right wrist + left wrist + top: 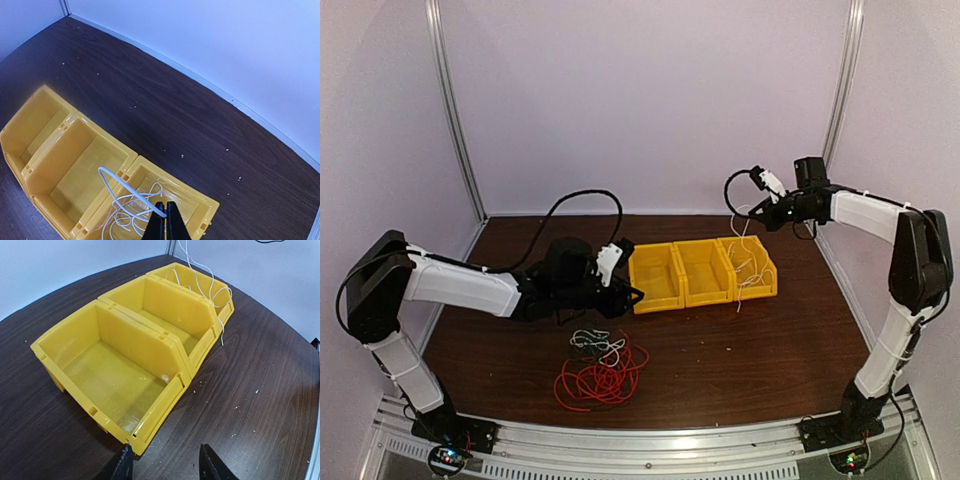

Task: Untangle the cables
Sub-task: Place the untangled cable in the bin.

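Observation:
A red cable (603,381) lies in loose loops on the table in front of the bins. A small tangle of white and dark wire (596,342) rests at its far edge. A white cable (131,196) hangs from my right gripper (166,216), which is shut on it above the rightmost yellow bin (760,283). The cable's lower loops lie inside that bin, and one strand drapes over its front wall (220,315). My left gripper (165,466) stands open and empty low over the table. One of its fingertips (123,464) is at the front corner of the leftmost bin (158,408).
Three yellow bins (692,294) sit side by side at mid-table; the left and middle ones hold nothing. Grey walls close in the back and sides. The metal rail (650,440) with both arm bases runs along the near edge.

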Motion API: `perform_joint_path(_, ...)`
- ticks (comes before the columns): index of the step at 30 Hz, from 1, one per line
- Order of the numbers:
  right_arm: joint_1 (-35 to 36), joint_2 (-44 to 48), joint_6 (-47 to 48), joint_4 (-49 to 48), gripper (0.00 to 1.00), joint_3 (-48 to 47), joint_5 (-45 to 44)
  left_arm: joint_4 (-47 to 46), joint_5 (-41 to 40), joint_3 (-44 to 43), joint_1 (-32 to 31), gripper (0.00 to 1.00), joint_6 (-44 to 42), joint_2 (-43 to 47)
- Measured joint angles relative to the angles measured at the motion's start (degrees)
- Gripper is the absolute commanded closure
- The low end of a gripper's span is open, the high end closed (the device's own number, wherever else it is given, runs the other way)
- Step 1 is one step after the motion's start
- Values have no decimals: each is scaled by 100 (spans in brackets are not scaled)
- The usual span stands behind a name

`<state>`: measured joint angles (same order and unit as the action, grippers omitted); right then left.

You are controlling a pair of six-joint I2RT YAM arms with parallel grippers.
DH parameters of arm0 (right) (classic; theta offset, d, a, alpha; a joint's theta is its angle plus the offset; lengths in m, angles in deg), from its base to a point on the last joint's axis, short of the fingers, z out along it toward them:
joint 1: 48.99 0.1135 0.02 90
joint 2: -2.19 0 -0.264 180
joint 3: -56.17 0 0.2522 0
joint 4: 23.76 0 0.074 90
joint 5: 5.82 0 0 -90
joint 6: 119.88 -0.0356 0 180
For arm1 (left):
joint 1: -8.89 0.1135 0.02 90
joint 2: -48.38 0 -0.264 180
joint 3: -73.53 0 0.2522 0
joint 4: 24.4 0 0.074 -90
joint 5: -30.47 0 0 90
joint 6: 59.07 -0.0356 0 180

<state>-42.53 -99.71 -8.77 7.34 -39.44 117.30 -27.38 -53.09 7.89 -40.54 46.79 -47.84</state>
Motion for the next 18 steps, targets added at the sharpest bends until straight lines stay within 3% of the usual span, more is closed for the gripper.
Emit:
perform_joint_path(11, 184, -1110, -4, 280, 100, -42, -437, -33, -26, 190, 0, 54, 101, 4)
perform_joint_path(18, 431, -1189, 133, 468, 100, -33, -793, -76, -37, 310, 0, 54, 125, 15)
